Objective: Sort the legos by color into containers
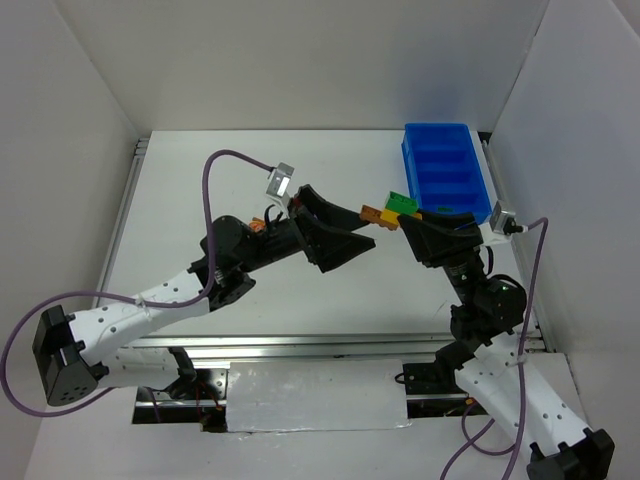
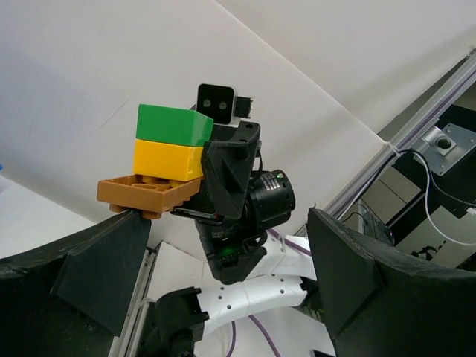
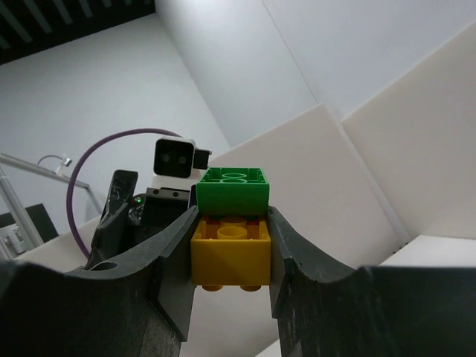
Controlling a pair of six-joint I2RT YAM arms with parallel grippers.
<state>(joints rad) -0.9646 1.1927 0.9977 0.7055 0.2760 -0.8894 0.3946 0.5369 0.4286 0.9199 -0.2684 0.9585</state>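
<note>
My right gripper is shut on a stack of legos held in the air: a green brick on a yellow brick on a brown plate. Its fingers clamp the yellow brick's sides. My left gripper is open wide, facing the stack. In the left wrist view, the brown plate sits just above its left fingertip. The blue tray with its row of compartments stands at the back right, just behind the stack.
White walls enclose the table on the left, back and right. Aluminium rails run along the near edge and the left edge. The left arm's purple cable arches above the table's left part.
</note>
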